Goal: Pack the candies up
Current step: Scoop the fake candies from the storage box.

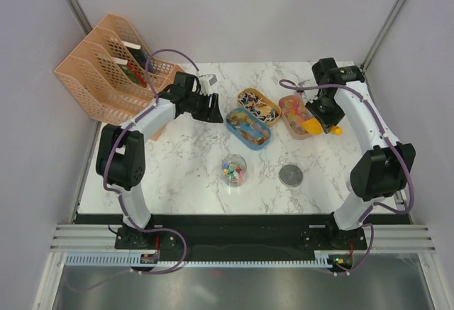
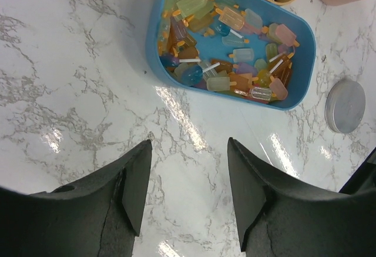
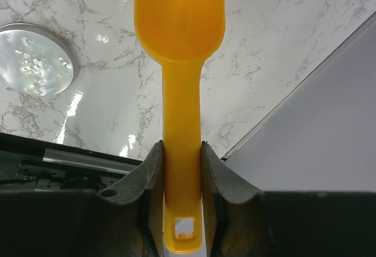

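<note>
Candies in blue tray

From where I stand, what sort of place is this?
Probably a robot test booth, not a shop: left arm and right arm bolted at the edge of a marble-patterned table, plain walls closing it in, candies laid out in a blue tray.

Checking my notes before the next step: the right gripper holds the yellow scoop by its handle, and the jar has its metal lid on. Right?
Not quite: the top view shows the jar open, its metal lid lying flat on the table to its right, apart from it. The right gripper does hold the yellow scoop by its handle.
</note>
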Controlling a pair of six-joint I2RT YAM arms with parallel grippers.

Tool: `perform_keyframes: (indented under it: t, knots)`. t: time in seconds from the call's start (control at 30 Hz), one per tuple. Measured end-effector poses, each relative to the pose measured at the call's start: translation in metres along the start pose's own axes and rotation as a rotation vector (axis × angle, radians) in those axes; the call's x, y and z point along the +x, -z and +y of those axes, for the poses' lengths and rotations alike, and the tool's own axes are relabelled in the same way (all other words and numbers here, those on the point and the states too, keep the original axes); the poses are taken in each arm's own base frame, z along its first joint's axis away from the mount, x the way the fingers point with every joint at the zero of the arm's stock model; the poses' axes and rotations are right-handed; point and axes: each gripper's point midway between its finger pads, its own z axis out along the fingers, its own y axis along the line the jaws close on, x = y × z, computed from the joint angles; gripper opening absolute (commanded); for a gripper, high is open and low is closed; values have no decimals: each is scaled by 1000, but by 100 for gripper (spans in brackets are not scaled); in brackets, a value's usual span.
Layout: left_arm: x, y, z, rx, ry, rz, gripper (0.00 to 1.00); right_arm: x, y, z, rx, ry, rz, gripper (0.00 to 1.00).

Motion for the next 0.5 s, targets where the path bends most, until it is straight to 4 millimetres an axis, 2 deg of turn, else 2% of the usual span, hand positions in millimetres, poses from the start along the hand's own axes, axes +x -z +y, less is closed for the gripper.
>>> perform_keyframes:
  t: [0.27, 0.5]
  knots:
    - [20, -6, 5, -2, 19, 33, 63, -2, -38, -3, -41, -23, 103, 0]
    - [30, -10, 7, -2, 22, 40, 63, -22, -57, -16, -42, -52, 115, 0]
